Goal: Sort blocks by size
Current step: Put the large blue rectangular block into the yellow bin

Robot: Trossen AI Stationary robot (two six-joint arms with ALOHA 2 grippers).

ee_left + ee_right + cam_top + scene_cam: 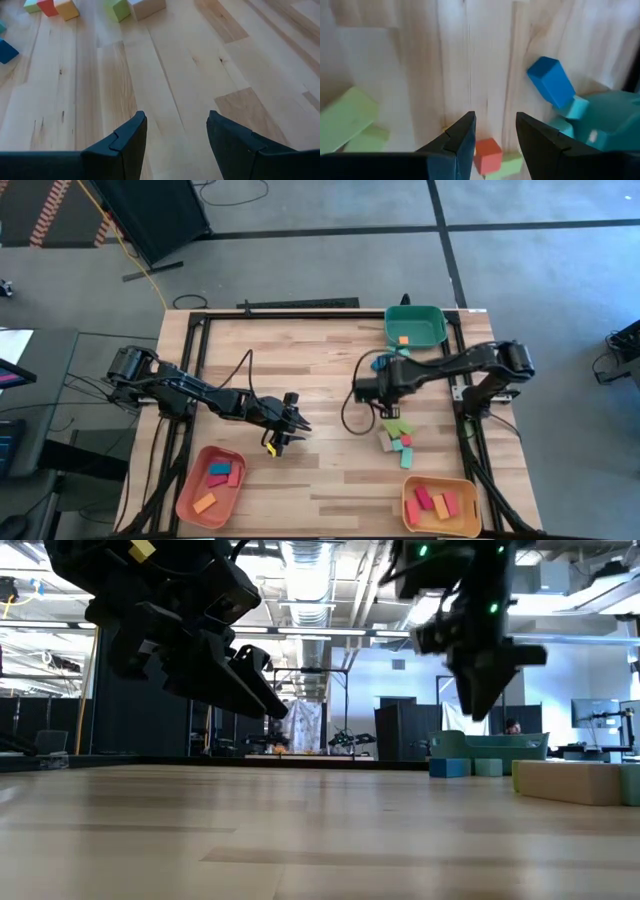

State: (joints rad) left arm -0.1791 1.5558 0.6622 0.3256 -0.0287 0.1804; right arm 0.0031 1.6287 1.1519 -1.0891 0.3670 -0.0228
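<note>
A loose pile of blocks [396, 437], green, pink, teal and pale wood, lies on the table right of centre. A blue block [382, 362] lies near the green tray [432, 338]. My right gripper [361, 392] hangs open above the table, at the far edge of the pile and pointing steeply down. In the right wrist view a red block [487, 154] and a green bar [346, 118] lie on the table below my right gripper [495, 131]. My left gripper [176, 131] hovers open over bare wood left of centre [298, 426], clear of every block.
The green tray holds one orange block [403, 340]. A salmon tray [186, 498] at the near left and a yellow tray [474, 520] at the near right hold several blocks each. Bare wood lies between the two grippers. A dark frame edges the table.
</note>
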